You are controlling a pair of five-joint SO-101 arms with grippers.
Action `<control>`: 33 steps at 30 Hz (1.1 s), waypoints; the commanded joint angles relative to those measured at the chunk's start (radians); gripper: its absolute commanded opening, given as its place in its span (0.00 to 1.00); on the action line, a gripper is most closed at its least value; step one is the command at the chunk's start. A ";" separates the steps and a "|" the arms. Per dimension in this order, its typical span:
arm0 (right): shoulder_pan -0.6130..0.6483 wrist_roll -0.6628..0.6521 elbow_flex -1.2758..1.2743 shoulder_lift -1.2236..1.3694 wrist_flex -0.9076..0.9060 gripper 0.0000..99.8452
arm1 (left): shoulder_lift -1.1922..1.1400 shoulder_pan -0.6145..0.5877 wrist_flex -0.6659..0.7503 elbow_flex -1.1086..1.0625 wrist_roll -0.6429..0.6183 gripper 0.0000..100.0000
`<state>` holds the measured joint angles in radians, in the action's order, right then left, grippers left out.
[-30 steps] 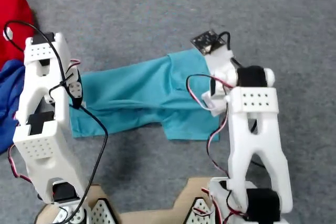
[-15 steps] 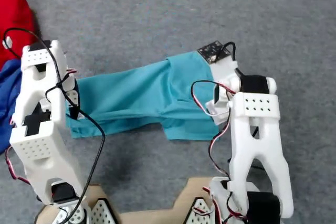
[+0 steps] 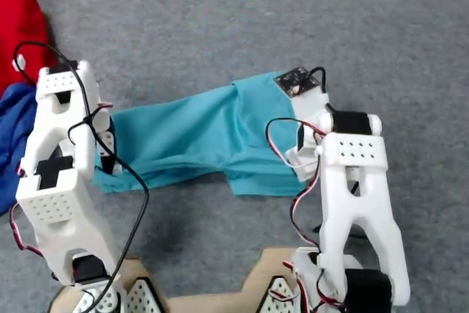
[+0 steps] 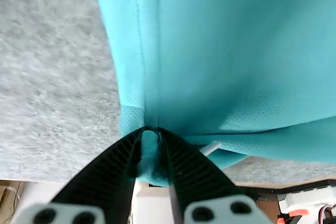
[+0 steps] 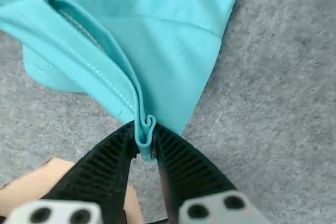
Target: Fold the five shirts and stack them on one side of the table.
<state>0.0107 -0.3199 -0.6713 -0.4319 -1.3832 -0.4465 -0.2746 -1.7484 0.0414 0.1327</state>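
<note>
A teal shirt [image 3: 198, 137] lies stretched across the middle of the grey table, held at both ends. My left gripper [image 4: 150, 142] is shut on a bunched edge of the teal shirt [image 4: 226, 51] at its left end, beside the left arm [image 3: 62, 152]. My right gripper [image 5: 144, 140] is shut on a folded hem of the teal shirt [image 5: 157, 40] at its right end, under the right arm [image 3: 344, 152]. A red shirt [image 3: 18, 20] and a blue shirt [image 3: 15, 130] lie heaped at the table's left edge.
Grey felt table [image 3: 220, 27] has open room at the back and on the right. Cardboard [image 3: 220, 298] lies at the front edge between the arm bases. Black and red cables [image 3: 135, 203] hang from the arms over the cloth.
Both arms pulled toward the front edge with the teal shirt. Its right end, lifted a second ago, has come down nearer the table; the left end shifted slightly toward the front.
</note>
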 commanded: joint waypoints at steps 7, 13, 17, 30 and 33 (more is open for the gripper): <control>-0.033 -0.009 -0.022 -0.039 0.104 0.00 | 0.067 0.011 -0.009 -0.014 0.009 0.02; -0.059 -0.041 -0.036 -0.039 0.123 0.00 | 0.064 0.011 -0.009 -0.017 0.041 0.02; -0.059 -0.046 -0.059 -0.039 0.127 0.00 | 0.065 0.011 -0.009 -0.060 0.052 0.02; -0.059 -0.078 -0.064 -0.039 0.121 0.00 | 0.067 0.011 -0.009 -0.110 0.103 0.02; -0.058 -0.123 -0.070 -0.039 0.107 0.01 | 0.067 0.011 -0.009 -0.114 0.104 0.05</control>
<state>-0.0322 -0.4120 -0.7357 -0.4319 -1.2681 -0.4342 -0.2716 -1.7484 -0.0752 0.2340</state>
